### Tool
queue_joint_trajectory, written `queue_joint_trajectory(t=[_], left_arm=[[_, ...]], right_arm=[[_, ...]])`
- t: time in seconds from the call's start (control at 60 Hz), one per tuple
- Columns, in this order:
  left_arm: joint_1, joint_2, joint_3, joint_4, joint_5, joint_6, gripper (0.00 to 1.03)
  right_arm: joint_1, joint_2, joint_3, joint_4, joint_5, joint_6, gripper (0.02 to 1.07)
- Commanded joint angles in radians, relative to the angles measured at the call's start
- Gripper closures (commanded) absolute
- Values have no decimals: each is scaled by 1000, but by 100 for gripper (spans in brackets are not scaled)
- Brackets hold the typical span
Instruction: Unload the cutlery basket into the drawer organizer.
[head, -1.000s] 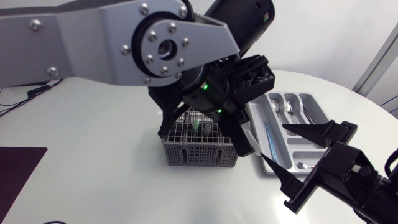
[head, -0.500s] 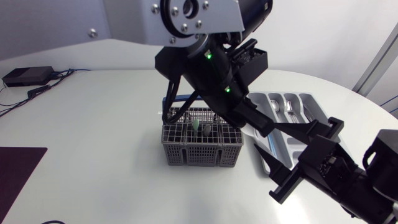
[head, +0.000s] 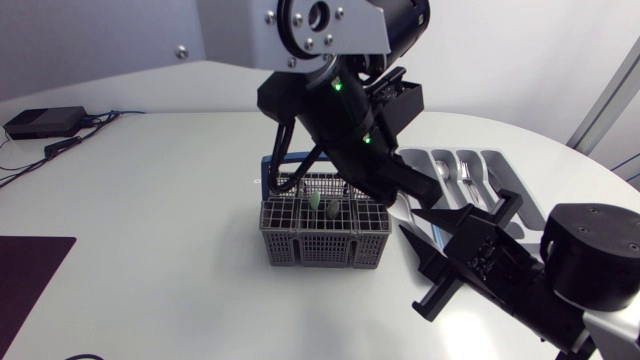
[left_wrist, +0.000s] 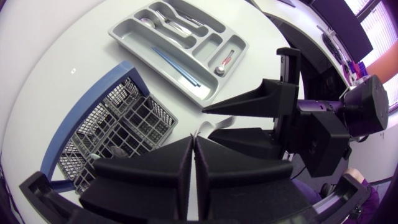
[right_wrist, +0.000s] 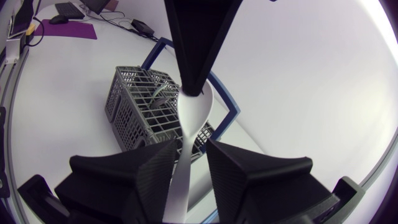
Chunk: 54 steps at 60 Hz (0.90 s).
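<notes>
Right wrist view: left gripper (right_wrist: 193, 91) pinches white spoon (right_wrist: 194, 118); right gripper (right_wrist: 191, 145) spread astride its handle.

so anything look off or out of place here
Nothing spilled or damaged. One oddity: the white spoon is in mid-air, pinched at its wide end by the left end effector, its handle between the right end effector's open fingers, beside the cutlery basket.

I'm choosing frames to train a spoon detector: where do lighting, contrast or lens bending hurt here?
Right wrist view: the white spoon shows against the white table, so contrast is weak. Left wrist view: fisheye curves the drawer organizer; only a sliver of spoon shows past the left pincer. Head view: even light, no hard shadow round the cutlery basket; the left arm hides only the tip of the spoon's bowl.
</notes>
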Motion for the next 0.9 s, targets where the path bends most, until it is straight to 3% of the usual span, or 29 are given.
queue_joint_trajectory(t=[0.0, 0.333, 0.567, 0.667, 0.883], left_arm=[[15, 26, 32, -17, 15, -33, 100], [27, 49, 31, -20, 27, -41, 100], [26, 55, 35, -17, 45, -45, 100], [32, 46, 45, -13, 48, -48, 86], [38, 34, 43, -12, 70, -50, 82]], right_arm=[[10, 32, 10, 28, 16, -16, 80], [10, 63, 11, 40, 16, -33, 100], [10, 65, 8, 28, 5, -42, 100], [10, 63, 4, 20, -4, -42, 100], [10, 62, -4, 6, -16, -44, 101]])
